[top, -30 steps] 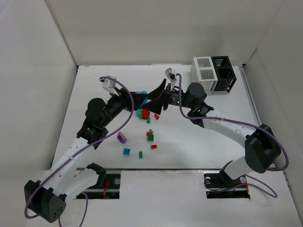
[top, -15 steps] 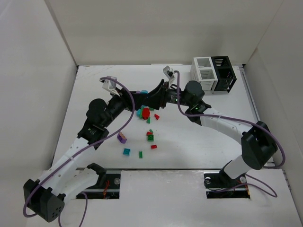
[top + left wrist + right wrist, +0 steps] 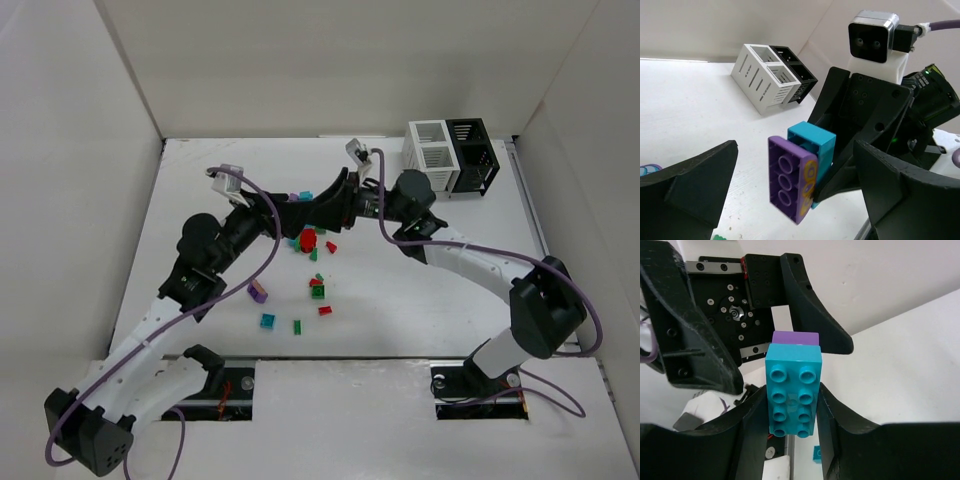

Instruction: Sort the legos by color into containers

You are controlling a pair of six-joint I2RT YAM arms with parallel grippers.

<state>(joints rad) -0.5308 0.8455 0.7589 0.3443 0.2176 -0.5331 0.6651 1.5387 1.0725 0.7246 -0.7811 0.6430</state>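
Left gripper (image 3: 288,210) jaws go from half open to spread wide, flanking 2 joined bricks without touching. Right gripper (image 3: 322,200) pinches teal brick (image 3: 792,392), purple brick (image 3: 790,177) stuck on it, just beyond loose legos (image 3: 316,290). White bin (image 3: 430,150), black bin (image 3: 475,150) sit far right.

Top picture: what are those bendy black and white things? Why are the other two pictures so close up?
Those are two robot arms, the left arm and the right arm, seen from a camera above. The other pictures come from small cameras on their wrists, looking along the fingers. The right gripper pinches a teal brick with a purple brick stuck to it. The left gripper stands wide open around them. More small bricks lie on the white table. At the back stand a white bin and a black bin for sorting.
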